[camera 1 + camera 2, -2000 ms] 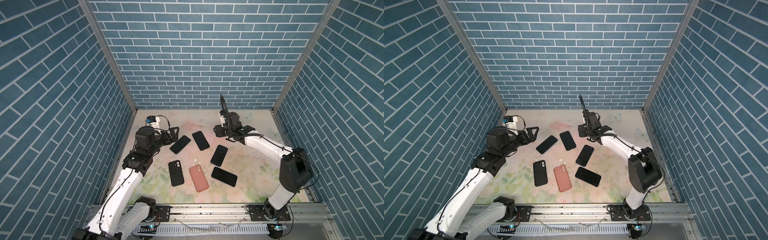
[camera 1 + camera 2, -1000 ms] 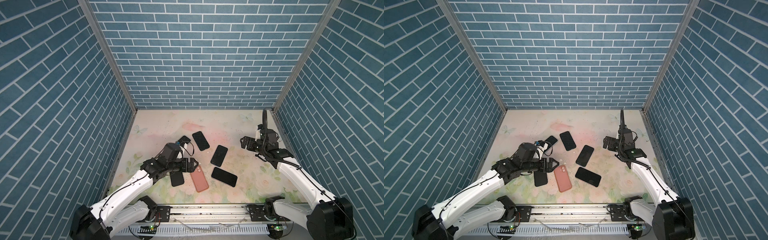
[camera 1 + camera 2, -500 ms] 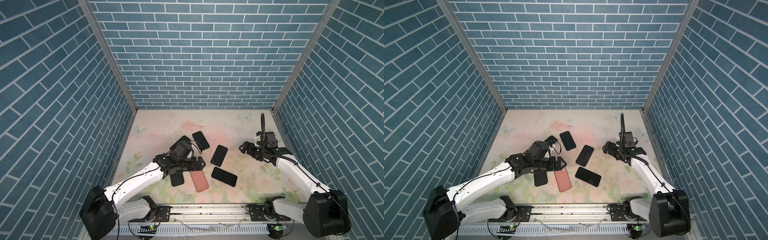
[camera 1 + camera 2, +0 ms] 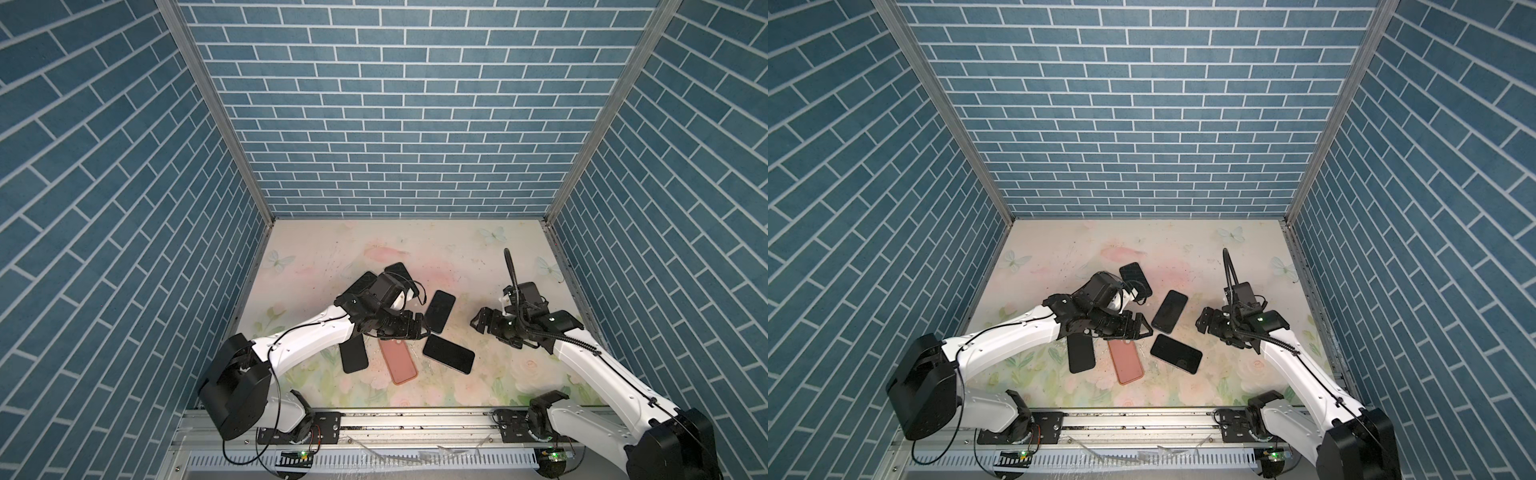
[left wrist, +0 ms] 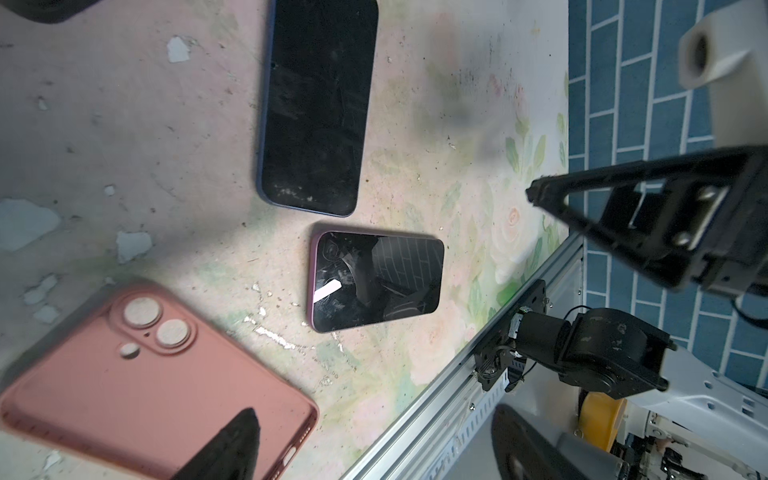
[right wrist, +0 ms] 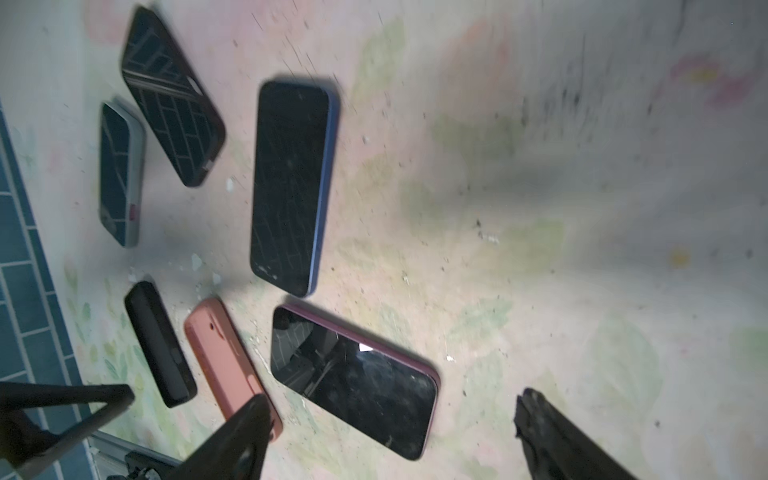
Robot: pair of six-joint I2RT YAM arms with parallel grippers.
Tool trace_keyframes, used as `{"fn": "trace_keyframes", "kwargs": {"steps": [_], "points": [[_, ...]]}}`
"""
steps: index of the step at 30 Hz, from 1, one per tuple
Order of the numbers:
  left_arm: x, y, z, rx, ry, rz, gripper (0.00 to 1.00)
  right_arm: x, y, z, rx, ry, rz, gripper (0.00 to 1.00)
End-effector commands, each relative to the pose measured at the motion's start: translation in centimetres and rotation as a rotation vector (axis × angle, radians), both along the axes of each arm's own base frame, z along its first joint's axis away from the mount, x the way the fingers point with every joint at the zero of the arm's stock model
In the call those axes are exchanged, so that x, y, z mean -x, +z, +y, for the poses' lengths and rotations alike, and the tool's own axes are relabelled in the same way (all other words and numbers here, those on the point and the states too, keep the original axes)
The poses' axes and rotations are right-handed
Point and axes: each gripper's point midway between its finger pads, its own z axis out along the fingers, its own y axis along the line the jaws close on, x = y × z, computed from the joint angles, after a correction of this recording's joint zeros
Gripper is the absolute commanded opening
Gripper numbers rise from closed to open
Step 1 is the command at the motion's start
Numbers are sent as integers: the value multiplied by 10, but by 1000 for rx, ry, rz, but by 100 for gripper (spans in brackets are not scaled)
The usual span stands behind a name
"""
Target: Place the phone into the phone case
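Plainly spread and empty, the left gripper [image 4: 415, 329] hangs over the camera end of the pink case [image 4: 398, 360], which lies flat on the mat [image 4: 332, 257]. A pink-rimmed phone [image 4: 449, 353] lies screen up just right of the case, with a blue-rimmed phone [image 4: 439, 311] behind it. A black case [image 4: 354, 353] lies left, partly under the arm. The right gripper [image 4: 480, 325], also spread and empty, hovers right of the phones.
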Motion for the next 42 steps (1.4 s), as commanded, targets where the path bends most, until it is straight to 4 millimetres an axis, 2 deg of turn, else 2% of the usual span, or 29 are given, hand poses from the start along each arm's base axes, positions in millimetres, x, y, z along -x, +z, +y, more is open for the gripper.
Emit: {"fn": "trace_keyframes", "kwargs": {"steps": [1,2,4,5,10,15,19,29,34,36,39,42], "points": [[3,-8,-13,37,-46,22,86,10,-15,5,-13,-90,61,92],[3,-11,-16,47,-50,34,86,13,-20,7,-15,-90,72,91],[4,-21,-23,51,-69,52,99,19,-27,13,-24,-84,86,91],[5,-26,-24,39,-72,55,100,20,-29,16,-34,-81,87,91],[7,-42,-30,18,-87,50,99,27,-38,29,-90,-84,103,89],[9,-56,-37,4,-105,83,96,38,-43,27,-107,-98,118,89],[13,-61,-44,1,-118,95,92,44,-51,23,-136,-132,119,89],[23,-72,-66,32,-146,138,81,53,-69,34,-210,-111,166,88],[21,-62,-75,90,-128,114,69,55,-76,37,-257,-124,165,88],[18,-54,-75,115,-106,87,68,55,-76,37,-265,-125,155,88],[12,-42,-76,149,-87,45,66,54,-73,40,-290,-104,132,88],[9,-33,-81,187,-78,31,58,54,-68,43,-313,-74,106,88]]}}
